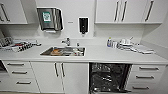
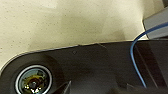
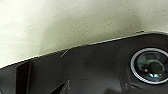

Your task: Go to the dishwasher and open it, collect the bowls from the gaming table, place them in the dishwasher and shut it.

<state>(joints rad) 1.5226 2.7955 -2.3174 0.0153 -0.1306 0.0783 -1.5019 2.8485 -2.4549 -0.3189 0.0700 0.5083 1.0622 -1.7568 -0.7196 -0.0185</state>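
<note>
The dishwasher [image 1: 108, 77] stands open under the white counter [image 1: 100, 55], right of the sink; its dark interior with wire racks faces me in the head view. The bowls and the gaming table are out of view. Both wrist views look down at a pale speckled floor [image 2: 62, 22] [image 3: 75, 22] past the robot's own dark plate, and they do not let me judge either gripper.
A steel sink [image 1: 63, 51] with a tap [image 1: 67, 41] holds some items. A bottle [image 1: 109, 42] and stacked dishes [image 1: 126, 44] sit on the counter's right, a cluttered tray [image 1: 20, 46] on its left. White doors [image 1: 58, 75] and drawers [image 1: 146, 75] flank the dishwasher.
</note>
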